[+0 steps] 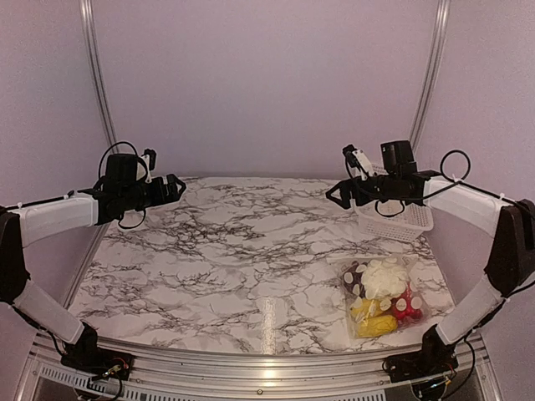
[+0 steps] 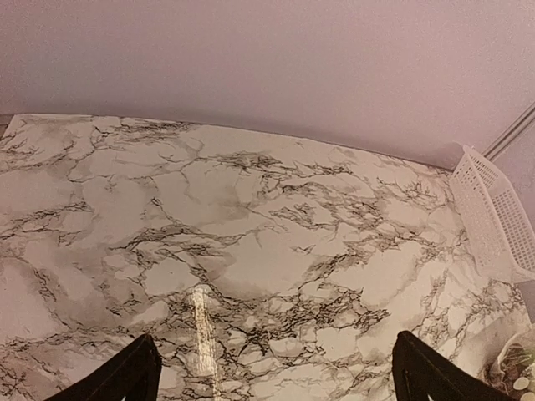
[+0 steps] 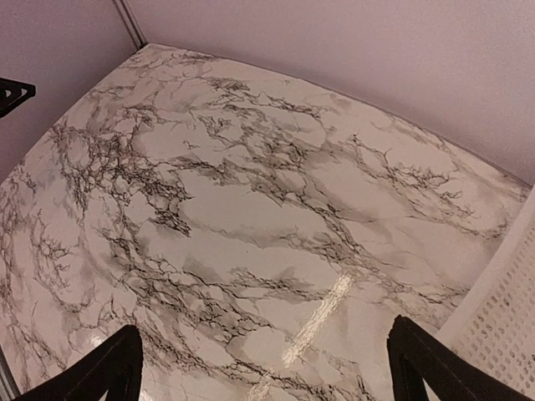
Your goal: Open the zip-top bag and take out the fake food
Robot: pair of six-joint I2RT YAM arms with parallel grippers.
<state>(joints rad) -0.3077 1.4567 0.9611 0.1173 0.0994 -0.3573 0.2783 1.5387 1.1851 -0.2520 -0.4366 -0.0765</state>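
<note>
The clear, crinkly bag [image 1: 383, 299] lies flat at 4 o'clock on the marble table [image 1: 226, 251]. It bulges with toy food [image 1: 378, 292]: purple grapes [image 1: 353, 280] at its 10 o'clock, a cream lump [image 1: 386, 274] at 12, red spotted pieces [image 1: 407, 306] at 3 and yellow pieces [image 1: 374, 324] at 6. A white basket [image 1: 399, 220] sits at the bag's 12 o'clock. The left gripper [image 1: 175, 187] and right gripper [image 1: 333, 194] hover, released and holding nothing.

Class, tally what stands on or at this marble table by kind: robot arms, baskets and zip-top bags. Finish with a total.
Robot arms: 2
White baskets: 1
Zip-top bags: 1
Total: 4
</note>
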